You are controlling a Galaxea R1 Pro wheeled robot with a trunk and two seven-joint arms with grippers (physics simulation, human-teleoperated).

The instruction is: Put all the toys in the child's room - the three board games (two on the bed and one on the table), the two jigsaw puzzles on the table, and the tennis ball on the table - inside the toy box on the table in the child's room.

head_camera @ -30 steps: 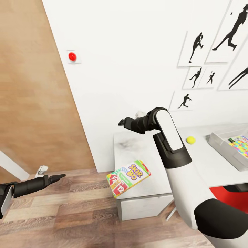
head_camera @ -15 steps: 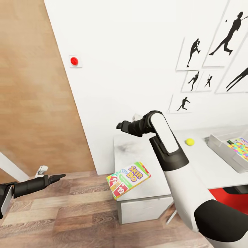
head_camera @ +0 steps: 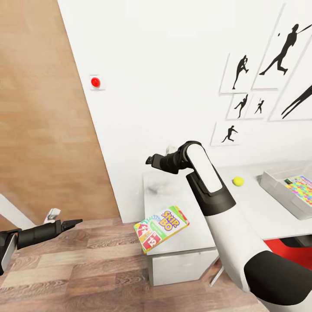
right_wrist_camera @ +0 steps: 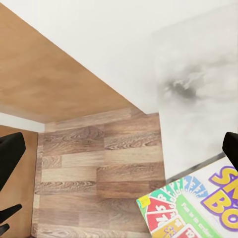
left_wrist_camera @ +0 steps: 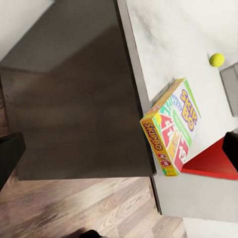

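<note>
Your right tool (head_camera: 150,160) hangs empty, fingers apart, above the surface (head_camera: 251,203); the SKIP-BO game (head_camera: 161,222) lies below it, overhanging the corner. Next, lower and grasp it.

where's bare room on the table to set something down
Bare top lies behind the SKIP-BO box, toward the wall, and between the ball and the table's front edge. Crowded at the toy box.
</note>
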